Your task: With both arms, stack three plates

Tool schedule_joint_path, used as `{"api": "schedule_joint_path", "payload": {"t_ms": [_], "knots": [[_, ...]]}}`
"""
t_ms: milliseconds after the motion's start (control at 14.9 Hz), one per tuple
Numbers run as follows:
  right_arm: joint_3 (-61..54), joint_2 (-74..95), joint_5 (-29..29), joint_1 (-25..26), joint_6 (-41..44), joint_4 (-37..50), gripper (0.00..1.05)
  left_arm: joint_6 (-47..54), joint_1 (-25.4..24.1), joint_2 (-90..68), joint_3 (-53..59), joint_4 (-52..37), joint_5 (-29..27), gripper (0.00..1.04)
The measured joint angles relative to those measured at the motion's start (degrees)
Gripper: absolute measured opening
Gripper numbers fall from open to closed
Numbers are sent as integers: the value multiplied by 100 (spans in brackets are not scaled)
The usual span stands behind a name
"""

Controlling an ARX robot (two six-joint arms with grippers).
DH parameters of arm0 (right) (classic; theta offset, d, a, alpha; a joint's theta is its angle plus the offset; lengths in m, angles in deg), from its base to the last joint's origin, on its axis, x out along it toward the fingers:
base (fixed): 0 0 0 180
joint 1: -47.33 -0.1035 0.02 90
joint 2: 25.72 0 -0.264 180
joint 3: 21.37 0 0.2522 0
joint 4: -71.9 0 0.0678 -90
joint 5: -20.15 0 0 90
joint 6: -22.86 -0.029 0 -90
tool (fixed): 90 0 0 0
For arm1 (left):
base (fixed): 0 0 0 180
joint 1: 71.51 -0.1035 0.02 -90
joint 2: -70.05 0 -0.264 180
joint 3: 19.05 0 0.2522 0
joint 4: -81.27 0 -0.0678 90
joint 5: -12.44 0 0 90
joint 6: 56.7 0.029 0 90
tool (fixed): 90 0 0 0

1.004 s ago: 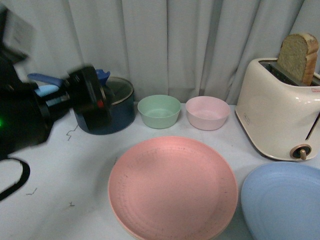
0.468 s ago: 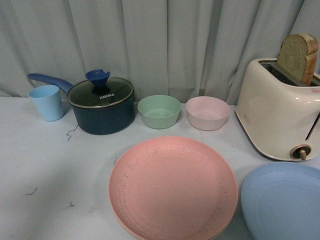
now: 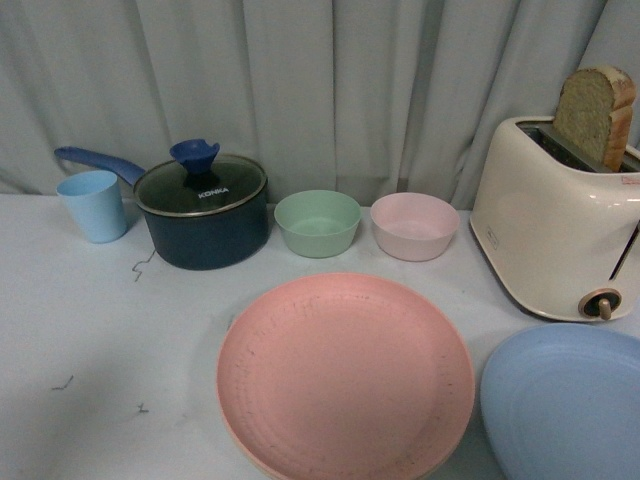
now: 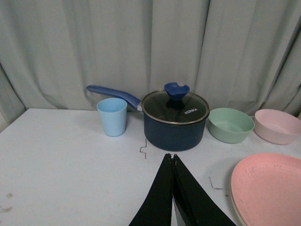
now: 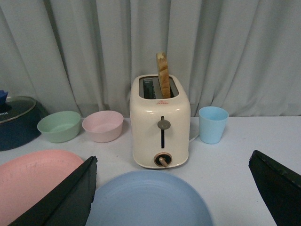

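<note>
The blue plate (image 3: 565, 405) lies unstacked just beside the pink plate (image 3: 345, 375) on the desk (image 3: 100, 330).
The right claw (image 5: 172, 157) gapes wide, with the blue plate low between its fingers. The left claw (image 4: 172, 157) is pinched shut and empty, the pink plate nearby. A careless lift could knock the toaster (image 5: 161, 122) just behind the blue plate.

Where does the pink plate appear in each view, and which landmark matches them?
Front view: the pink plate lies in the middle, cut by the bottom edge.
Left wrist view: it lies in front of the pink bowl, cut by the picture's edge.
Right wrist view: it lies beside the blue plate, partly cut off.
Shared landmark: the green bowl, behind it in every view.
</note>
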Motion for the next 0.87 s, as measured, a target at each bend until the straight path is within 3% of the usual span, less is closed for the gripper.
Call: {"api": "schedule_joint_path", "payload": {"t_ms": [870], "knots": [[0,0,0,0,0,0,98,0,0,2522,4,2356,0,2]]}}
